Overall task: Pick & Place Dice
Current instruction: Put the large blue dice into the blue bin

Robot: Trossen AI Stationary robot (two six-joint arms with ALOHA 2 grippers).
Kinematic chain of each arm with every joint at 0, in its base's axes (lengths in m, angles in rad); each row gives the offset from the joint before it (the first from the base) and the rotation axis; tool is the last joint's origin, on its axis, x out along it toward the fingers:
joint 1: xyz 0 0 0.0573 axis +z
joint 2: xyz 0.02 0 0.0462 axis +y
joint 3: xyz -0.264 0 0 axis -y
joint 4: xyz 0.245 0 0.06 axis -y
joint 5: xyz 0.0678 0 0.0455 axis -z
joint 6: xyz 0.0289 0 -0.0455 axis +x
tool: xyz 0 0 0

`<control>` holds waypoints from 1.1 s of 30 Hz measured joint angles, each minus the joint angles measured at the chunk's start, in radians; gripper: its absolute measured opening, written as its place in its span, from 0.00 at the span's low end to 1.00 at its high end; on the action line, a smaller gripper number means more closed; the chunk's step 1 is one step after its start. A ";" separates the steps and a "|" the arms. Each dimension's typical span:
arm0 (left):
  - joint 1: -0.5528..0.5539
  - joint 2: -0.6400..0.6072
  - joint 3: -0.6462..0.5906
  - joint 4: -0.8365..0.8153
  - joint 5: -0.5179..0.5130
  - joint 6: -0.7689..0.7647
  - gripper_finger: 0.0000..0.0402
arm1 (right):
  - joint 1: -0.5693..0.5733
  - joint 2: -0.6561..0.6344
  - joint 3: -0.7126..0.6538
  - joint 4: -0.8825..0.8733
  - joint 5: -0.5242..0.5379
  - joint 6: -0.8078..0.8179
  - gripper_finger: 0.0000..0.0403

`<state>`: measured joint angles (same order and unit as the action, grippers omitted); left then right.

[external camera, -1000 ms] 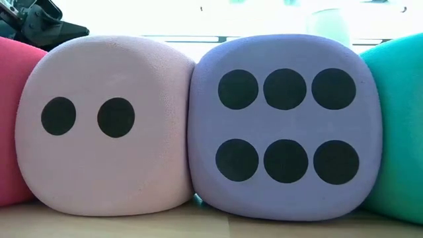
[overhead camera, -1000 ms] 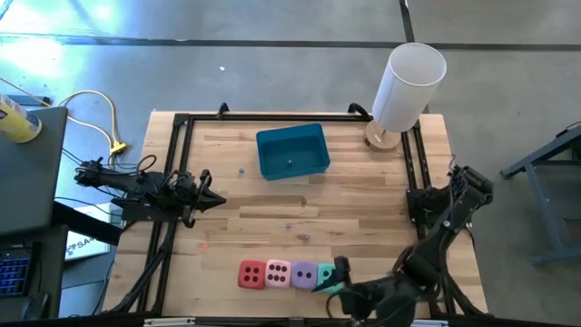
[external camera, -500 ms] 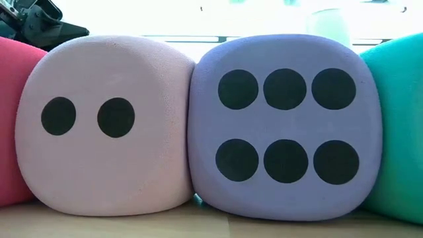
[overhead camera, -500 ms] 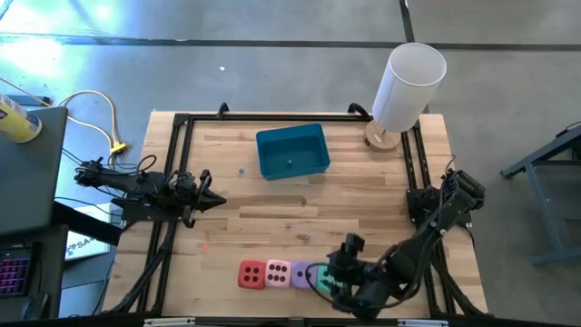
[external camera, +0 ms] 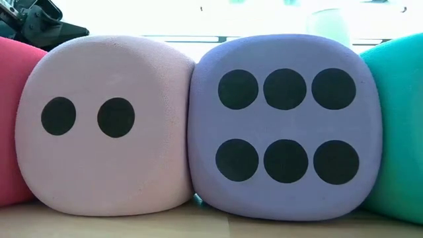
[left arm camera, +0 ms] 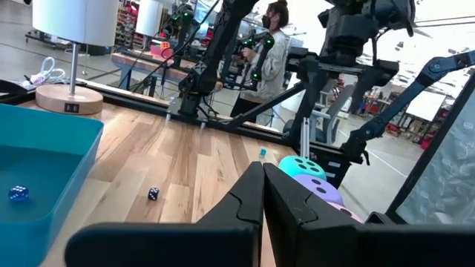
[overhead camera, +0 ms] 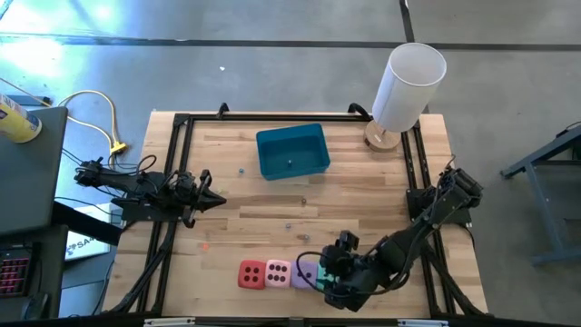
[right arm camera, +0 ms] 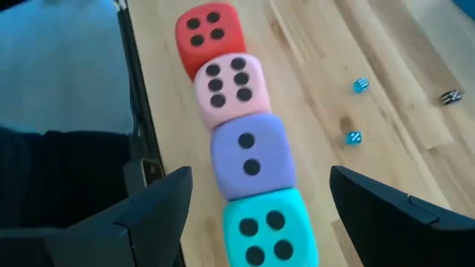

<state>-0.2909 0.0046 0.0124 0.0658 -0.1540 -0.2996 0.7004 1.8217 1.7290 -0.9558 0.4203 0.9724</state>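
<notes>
**Right gripper poised open over a row of four dice**

Four soft dice sit in a straight row, touching side by side, along the near edge of a wooden table [overhead camera: 363,182]. The row serves as the landmark here. From one end to the other it runs: red die [overhead camera: 251,273], pink die [overhead camera: 278,272], purple die [overhead camera: 304,272], teal-green die [right arm camera: 269,226]. Seen from table height, the pink die [external camera: 109,125] shows two pips on its front and the purple die [external camera: 285,125] shows six.

The right gripper [overhead camera: 329,275] hangs directly above the teal-green end of the row, covering most of that die from overhead. Its two dark fingers [right arm camera: 159,211] stand wide apart, one on each side of the teal-green die, and no contact with it can be seen. That die shows four pips on top, the purple one two, the pink one six, the red one four.

Just beyond the row, a few tiny dice [right arm camera: 354,138] lie scattered on the bare wood.

Farther from the row, at the table's left side, the left gripper [overhead camera: 207,194] waits with its fingers pressed together, holding nothing.

Farther still, past the middle of the table, stands a blue bin [overhead camera: 292,152] with a tiny blue die inside. At the far right corner stands a white lamp [overhead camera: 408,86] on a round wooden base. In the room beyond, a person [left arm camera: 273,44] stands among other equipment.
</notes>
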 joint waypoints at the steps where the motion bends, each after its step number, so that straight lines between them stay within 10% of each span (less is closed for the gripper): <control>1: 0.000 0.000 0.000 0.000 0.000 0.000 0.00 | 0.000 0.002 0.000 -0.004 -0.013 0.000 0.80; 10: 0.000 0.000 0.000 -0.013 0.000 0.000 0.00 | -0.003 0.002 -0.002 -0.001 -0.061 0.000 0.98; 33: 0.000 0.000 0.000 -0.029 0.000 0.014 0.00 | 0.045 0.002 -0.169 0.148 -0.107 -0.263 0.97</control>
<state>-0.2909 0.0044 0.0124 0.0369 -0.1540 -0.2852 0.7458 1.8233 1.5600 -0.8078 0.3133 0.7095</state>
